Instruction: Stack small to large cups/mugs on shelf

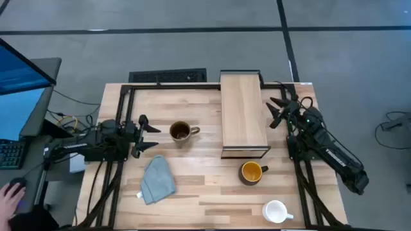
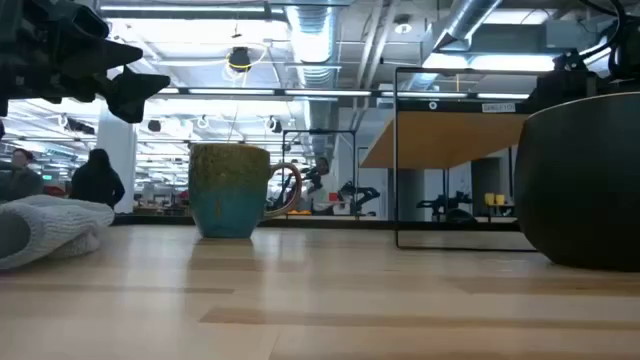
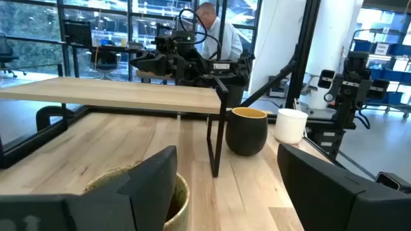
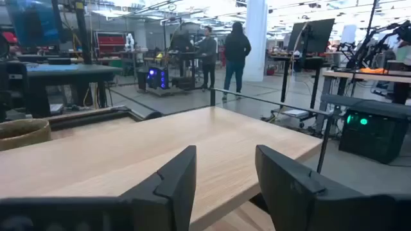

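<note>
The olive-brown mug [image 1: 180,131] stands upright on the tabletop left of the shelf [image 1: 244,115], its handle toward the shelf. My left gripper [image 1: 153,135] is open just left of it, pointing at it, well above the table [image 2: 125,80]. In the left wrist view the mug's rim [image 3: 106,183] shows behind one finger. The dark mug with a yellow inside [image 1: 252,172] stands near the shelf's near end. The white mug [image 1: 276,210] is by the table's near edge. My right gripper [image 4: 225,183] is open at the shelf's right edge [image 1: 277,112], level over its top.
A blue-grey cloth [image 1: 157,179] lies crumpled on the table, nearer than the olive-brown mug. A person's hand [image 1: 9,190] rests off the table's left side by a monitor [image 1: 19,77]. People stand in the room beyond [image 4: 236,54]. Bare wood shows between the mugs.
</note>
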